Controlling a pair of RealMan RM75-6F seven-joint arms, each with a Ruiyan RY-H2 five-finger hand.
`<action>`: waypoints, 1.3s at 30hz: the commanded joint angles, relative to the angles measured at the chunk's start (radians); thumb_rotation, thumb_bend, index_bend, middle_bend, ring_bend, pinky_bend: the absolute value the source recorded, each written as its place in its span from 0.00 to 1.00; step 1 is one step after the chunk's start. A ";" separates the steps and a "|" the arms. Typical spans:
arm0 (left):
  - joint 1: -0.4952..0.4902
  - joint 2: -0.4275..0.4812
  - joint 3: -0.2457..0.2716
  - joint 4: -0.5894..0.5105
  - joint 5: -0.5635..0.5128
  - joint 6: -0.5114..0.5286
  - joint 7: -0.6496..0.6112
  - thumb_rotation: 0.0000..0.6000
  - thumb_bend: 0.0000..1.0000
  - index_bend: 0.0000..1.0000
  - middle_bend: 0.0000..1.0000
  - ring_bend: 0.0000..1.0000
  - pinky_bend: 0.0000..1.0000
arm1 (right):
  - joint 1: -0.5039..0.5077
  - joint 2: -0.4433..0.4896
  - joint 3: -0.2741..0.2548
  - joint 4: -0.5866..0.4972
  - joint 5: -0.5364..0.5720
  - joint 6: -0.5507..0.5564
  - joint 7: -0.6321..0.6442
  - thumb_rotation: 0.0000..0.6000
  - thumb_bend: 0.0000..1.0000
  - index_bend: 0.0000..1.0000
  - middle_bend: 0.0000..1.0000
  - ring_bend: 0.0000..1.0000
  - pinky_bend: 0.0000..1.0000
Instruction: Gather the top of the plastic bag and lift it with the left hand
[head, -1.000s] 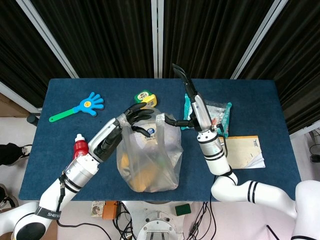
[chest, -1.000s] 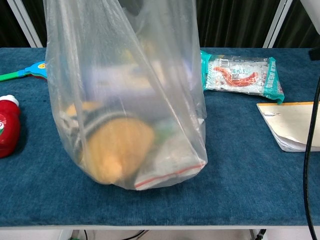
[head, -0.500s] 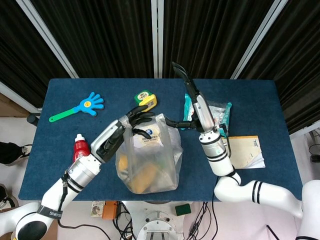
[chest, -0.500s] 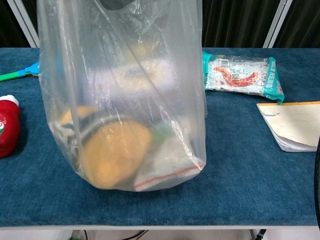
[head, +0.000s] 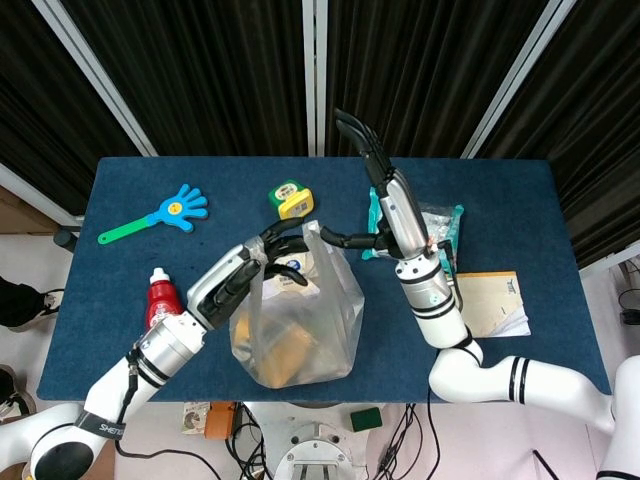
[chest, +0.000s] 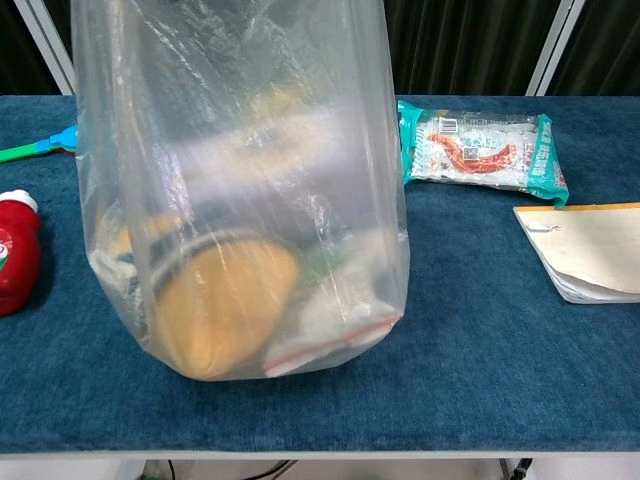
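Note:
The clear plastic bag (head: 296, 325) hangs over the middle of the blue table (head: 520, 190), holding an orange-yellow item, something striped and a small zip pouch. My left hand (head: 268, 256) grips the gathered left side of the bag's top, fingers curled into the plastic. My right hand (head: 378, 195) is beside the bag's right top corner, fingers stretched upward and apart, thumb close to the plastic; I cannot tell if it touches. In the chest view the bag (chest: 250, 200) fills the centre and its rounded bottom sits low over the table. Neither hand shows clearly there.
A red bottle (head: 160, 296) (chest: 16, 265) stands left of the bag. A blue and green clapper toy (head: 172, 212) and a small yellow-green object (head: 290, 200) lie behind it. A teal snack packet (head: 438, 225) (chest: 482, 146) and a paper pad (head: 496, 302) (chest: 590, 250) are on the right.
My left hand has sunk slightly with the bag's top. The right hand has risen. The bag has shifted slightly nearer.

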 joint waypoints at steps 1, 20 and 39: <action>-0.006 0.001 0.003 0.000 -0.013 -0.004 0.010 0.31 0.08 0.08 0.19 0.14 0.36 | 0.006 0.010 0.006 -0.016 0.003 -0.003 -0.020 1.00 0.18 0.00 0.00 0.00 0.00; -0.039 -0.074 -0.015 0.000 -0.076 0.105 0.114 0.26 0.08 0.08 0.13 0.10 0.27 | 0.031 0.016 -0.006 -0.020 -0.035 0.027 -0.109 1.00 0.19 0.00 0.00 0.00 0.00; -0.023 -0.068 -0.036 0.000 -0.082 0.084 0.092 0.27 0.08 0.06 0.10 0.07 0.22 | 0.065 0.033 0.029 -0.021 -0.027 0.046 -0.197 1.00 0.19 0.00 0.00 0.00 0.00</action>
